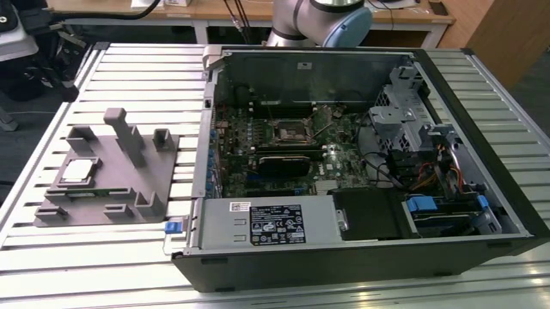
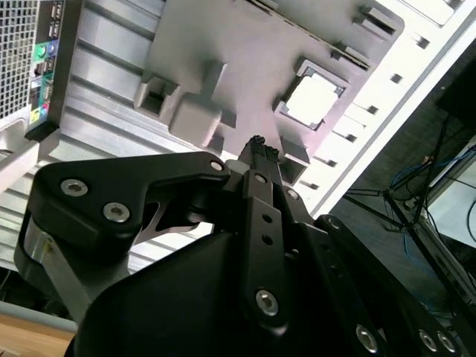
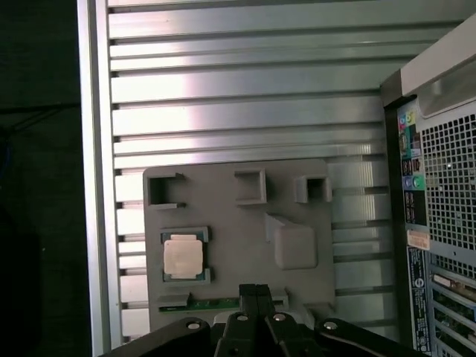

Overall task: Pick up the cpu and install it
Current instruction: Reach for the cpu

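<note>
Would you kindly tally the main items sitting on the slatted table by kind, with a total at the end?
cpu: 1
grey fixture: 1
computer case: 1
Total: 3

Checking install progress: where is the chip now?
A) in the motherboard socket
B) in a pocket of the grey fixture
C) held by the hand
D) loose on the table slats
B: the chip lies flat in a square pocket of the grey fixture, beside the computer case, apart from the hand.
</note>
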Tool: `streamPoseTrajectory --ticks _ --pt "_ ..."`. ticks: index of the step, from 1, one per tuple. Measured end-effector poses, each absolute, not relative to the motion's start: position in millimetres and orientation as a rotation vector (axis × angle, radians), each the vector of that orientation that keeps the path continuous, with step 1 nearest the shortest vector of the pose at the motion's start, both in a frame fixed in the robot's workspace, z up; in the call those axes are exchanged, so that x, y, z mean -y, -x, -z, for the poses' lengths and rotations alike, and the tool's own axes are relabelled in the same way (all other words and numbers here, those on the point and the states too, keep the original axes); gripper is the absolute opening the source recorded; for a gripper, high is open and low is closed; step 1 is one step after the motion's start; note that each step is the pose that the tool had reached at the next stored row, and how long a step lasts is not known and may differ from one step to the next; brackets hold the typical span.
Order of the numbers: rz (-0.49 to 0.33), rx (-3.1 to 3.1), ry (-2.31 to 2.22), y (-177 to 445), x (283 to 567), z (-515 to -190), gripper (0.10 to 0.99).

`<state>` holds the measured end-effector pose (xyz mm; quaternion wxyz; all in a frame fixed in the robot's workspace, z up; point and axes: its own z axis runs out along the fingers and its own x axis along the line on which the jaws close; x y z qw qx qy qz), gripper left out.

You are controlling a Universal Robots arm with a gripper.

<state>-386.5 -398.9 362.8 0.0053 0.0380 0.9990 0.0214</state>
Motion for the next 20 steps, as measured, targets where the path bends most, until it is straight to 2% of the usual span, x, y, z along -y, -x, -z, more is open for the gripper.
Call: streamPoseTrajectory --ticks 20 --pt "-0.067 -3.129 -0.119 443 399 -356 0.106"
